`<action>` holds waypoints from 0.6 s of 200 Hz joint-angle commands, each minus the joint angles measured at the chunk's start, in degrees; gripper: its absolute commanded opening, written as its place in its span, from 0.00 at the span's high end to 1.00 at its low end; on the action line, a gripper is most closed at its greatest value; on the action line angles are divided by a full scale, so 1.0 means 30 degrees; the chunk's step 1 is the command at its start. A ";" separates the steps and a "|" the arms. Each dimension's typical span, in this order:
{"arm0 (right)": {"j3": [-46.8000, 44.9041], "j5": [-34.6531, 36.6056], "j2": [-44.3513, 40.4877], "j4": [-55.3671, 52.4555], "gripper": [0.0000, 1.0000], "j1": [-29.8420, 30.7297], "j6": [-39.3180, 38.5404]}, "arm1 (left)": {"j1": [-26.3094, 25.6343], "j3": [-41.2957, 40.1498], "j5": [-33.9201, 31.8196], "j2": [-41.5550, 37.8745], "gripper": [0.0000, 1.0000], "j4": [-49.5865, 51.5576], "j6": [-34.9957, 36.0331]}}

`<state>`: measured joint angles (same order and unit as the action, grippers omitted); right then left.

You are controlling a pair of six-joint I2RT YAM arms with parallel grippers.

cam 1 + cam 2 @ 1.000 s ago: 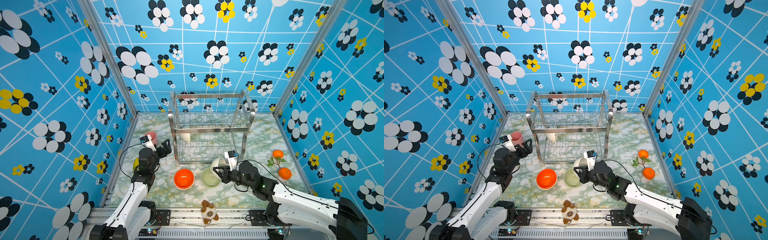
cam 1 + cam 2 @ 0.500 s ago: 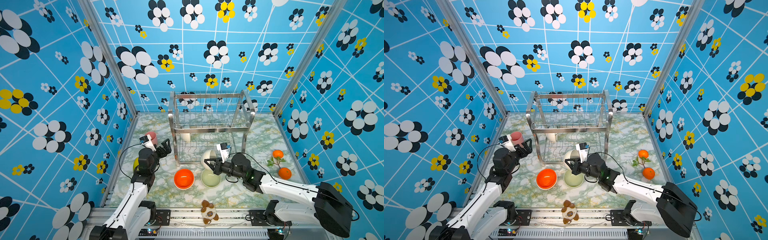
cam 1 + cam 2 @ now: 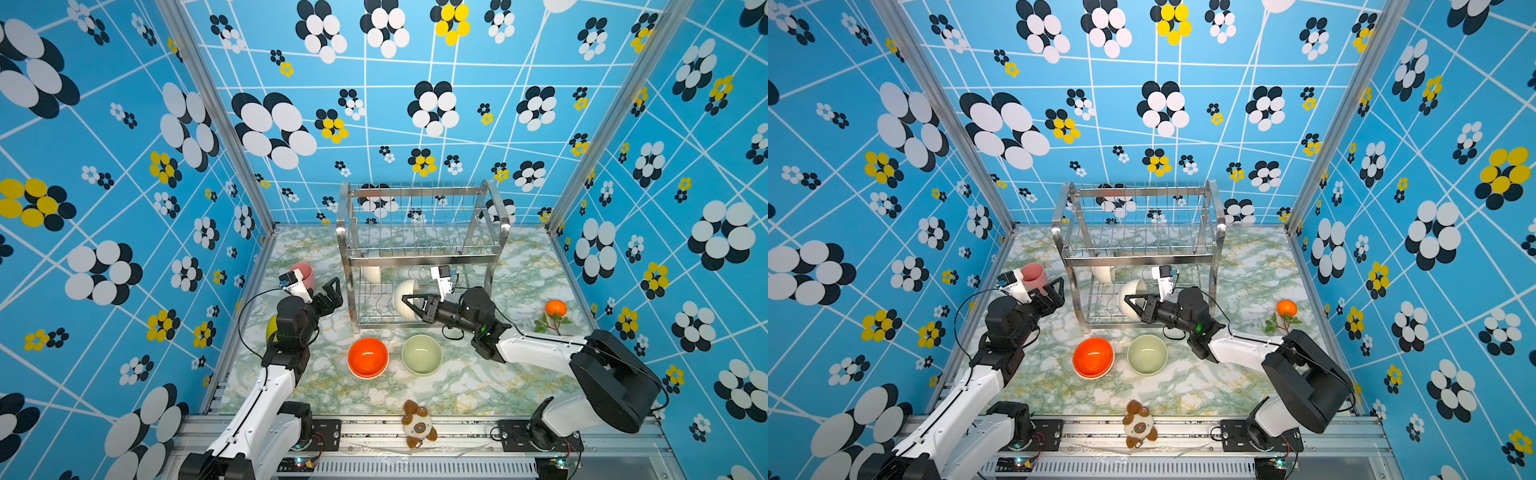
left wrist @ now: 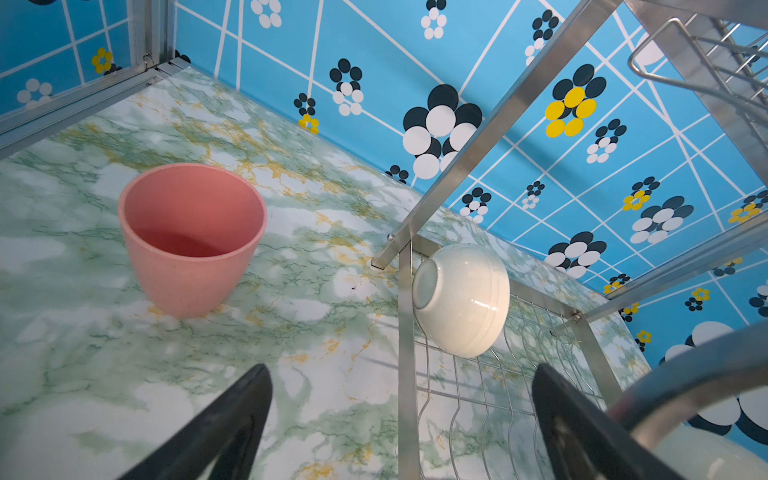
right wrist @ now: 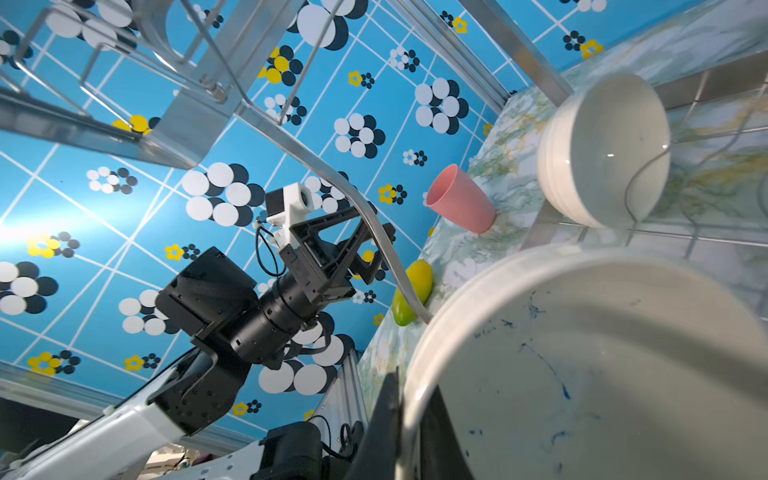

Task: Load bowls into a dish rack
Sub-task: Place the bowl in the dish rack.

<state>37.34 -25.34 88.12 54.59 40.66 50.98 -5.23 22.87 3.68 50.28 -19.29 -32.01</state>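
Observation:
The steel dish rack [image 3: 422,261] stands at the back middle of the marble table. My right gripper [image 3: 409,303] is shut on the rim of a cream-white bowl [image 3: 404,291], held on edge inside the lower tier; in the right wrist view this bowl [image 5: 602,365] fills the lower right of the frame. A second cream-white bowl [image 3: 371,274] leans on edge at the tier's left end [image 4: 461,299]. An orange bowl [image 3: 368,357] and a sage green bowl [image 3: 421,354] sit upright in front of the rack. My left gripper [image 3: 332,291] hangs open and empty by the rack's left leg.
A pink cup [image 3: 304,274] stands left of the rack, just behind my left gripper. A yellow-green fruit [image 5: 411,291] lies by the left wall. An orange with leaves [image 3: 555,308] sits at the right. A plush toy [image 3: 419,424] lies on the front rail.
My right gripper has carried the cream-white bowl from above the green bowl back and left into the rack's lower tier. The left arm has not moved.

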 commanded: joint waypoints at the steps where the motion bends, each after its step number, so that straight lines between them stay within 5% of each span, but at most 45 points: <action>1: 0.1175 -0.2150 0.1224 0.4672 0.99 -0.0555 0.1629 | 0.0192 -0.0359 0.0256 -0.0354 0.01 0.0042 -0.0136; 120: 0.3958 -0.4149 0.6612 0.8669 0.98 -0.2202 0.4118 | 0.0221 -0.0363 0.0115 -0.0722 0.01 0.0248 0.0091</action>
<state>46.22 -35.57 107.39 73.17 34.89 62.67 -5.02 22.24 3.68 48.51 -19.22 -31.99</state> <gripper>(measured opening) 0.100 0.990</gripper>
